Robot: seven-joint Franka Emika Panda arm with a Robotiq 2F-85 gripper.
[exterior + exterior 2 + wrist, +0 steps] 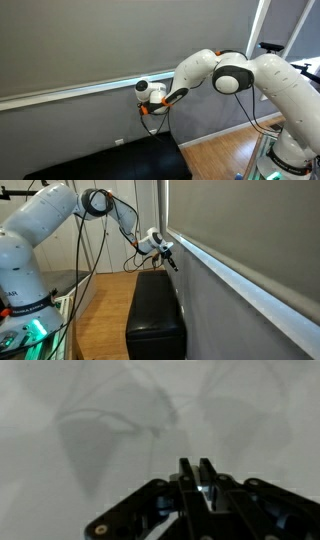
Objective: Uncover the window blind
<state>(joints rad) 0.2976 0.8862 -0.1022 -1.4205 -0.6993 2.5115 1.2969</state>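
Observation:
The window blind [100,40] is a wide plain grey shade covering the wall, with a thin pale bottom rail [60,93]; it also shows in an exterior view [250,230], with the rail [240,280] running along its lower edge. My gripper [150,100] is stretched out in front of the grey wall below the rail, also seen in an exterior view [170,254]. In the wrist view the fingers [197,472] are pressed close together in front of the grey wall [90,420], with a small bright piece, apparently the pull, pinched between them.
A black padded bench [110,162] stands against the darker grey wall [60,125] right under the gripper, also seen in an exterior view [155,315]. The floor [100,310] is wood. Cables hang from the arm [130,240].

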